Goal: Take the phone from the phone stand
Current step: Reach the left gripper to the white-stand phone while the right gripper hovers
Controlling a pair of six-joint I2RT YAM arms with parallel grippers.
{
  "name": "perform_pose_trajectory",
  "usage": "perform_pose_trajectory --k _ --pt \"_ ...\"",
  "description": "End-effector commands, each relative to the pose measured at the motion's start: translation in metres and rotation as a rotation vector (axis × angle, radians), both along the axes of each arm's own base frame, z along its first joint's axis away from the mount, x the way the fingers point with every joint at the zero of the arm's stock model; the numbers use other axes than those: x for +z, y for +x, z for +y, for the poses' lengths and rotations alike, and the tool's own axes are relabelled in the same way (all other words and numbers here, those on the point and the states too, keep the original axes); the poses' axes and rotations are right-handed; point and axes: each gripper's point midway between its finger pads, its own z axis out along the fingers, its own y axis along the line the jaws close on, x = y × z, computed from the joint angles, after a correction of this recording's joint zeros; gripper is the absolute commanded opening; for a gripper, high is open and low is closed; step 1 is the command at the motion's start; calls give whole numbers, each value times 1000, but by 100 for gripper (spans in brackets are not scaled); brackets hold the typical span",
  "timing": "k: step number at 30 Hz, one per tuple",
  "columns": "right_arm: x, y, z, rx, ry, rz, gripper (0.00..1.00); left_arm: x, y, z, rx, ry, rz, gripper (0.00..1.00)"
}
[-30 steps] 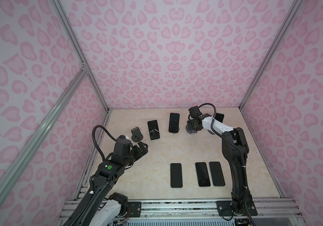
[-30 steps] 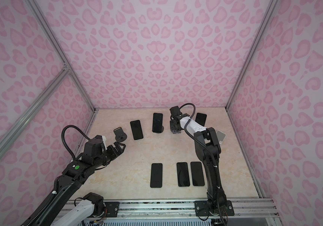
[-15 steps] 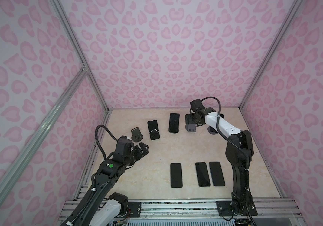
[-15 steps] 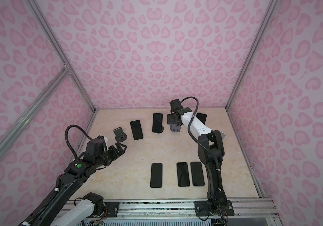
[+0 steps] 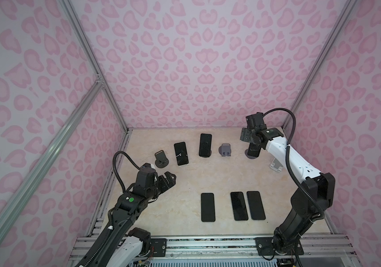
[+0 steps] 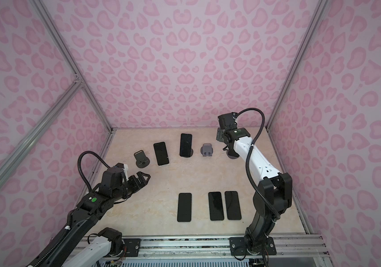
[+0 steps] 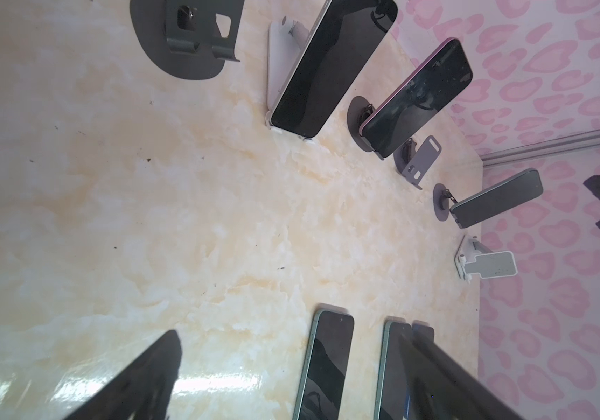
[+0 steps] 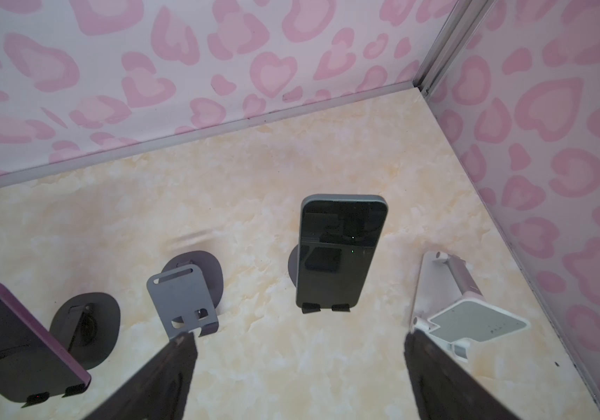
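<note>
1. Claws first: the left gripper (image 5: 170, 179) hangs well above the table at the front-left, jaws spread wide with nothing in them. The right gripper (image 8: 298, 338) is way out at the back-right, also spread wide and empty.
2. Nearest the base, a single flat phone (image 5: 207, 207) and a pair of flat phones (image 5: 239, 205) lie face-up on the table (image 5: 208, 175).
3. Further back there's a row: an empty dark stand (image 5: 161, 159), a phone on a white stand (image 5: 181, 153), a pink-edged phone (image 5: 205, 145) on a round base, then an empty grey stand (image 5: 225, 150).
4. Furthest out, the target phone (image 8: 342, 254) sits on its phone stand (image 8: 292, 265). It leans back with its bottom edge in two little hooks. The right claw is lined up on it but not touching, so I'd say the grab hasn't started.
5. What could go wrong, imo:
   - Nothing pins the stand, since the left arm is well apart. Pulling forward instead of up over the hooks could drag or tip it.
   - The empty white stand (image 8: 473, 323) sits just beside one finger, so a wide approach could knock it.
   - The phone's edges look slick, and an off-centre pinch could let it twist out and drop.
</note>
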Motion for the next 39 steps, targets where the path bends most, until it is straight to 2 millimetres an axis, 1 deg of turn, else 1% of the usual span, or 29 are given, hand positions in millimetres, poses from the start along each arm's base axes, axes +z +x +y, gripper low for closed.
perform_pose_trajectory --k 1,4,5,6,7,11,14,16,19,22,26,28,31,35,39 --pt "0 -5 -2 -21 19 -11 91 9 5 -2 -25 7 -49 98" --pt "-10 -17 2 -3 59 -7 91 8 9 -1 -47 55 -42 98" --pt "-9 -21 3 6 71 -20 91 8 11 -1 -50 67 -38 98" --pt "-20 -29 1 8 72 -2 90 7 14 -1 -49 78 -32 98" --pt "-22 -33 1 11 78 -7 91 9 18 -1 -47 86 -33 97" --pt "-30 -50 5 79 91 3 91 26 42 -4 -46 136 -40 98" --pt "-34 -59 1 91 77 12 93 34 64 -8 -42 202 -29 98" --pt "-36 -63 -1 102 80 8 95 41 80 -15 -43 262 -29 99" --pt "-42 -65 2 138 105 13 96 40 105 -26 -31 362 -15 100" --pt "-52 -65 5 179 111 38 97 39 129 -35 -1 432 -5 98" --pt "-64 -62 3 181 109 76 98 41 159 -39 68 541 -13 98" --pt "-68 -61 1 191 121 88 98 39 172 -34 120 609 -14 98" --pt "-72 -60 -1 194 178 84 98 35 187 -34 156 661 -9 98" --pt "-72 -59 2 238 246 51 98 23 203 -36 182 707 3 98" --pt "-71 -59 1 246 281 30 98 9 219 -51 133 690 3 97"
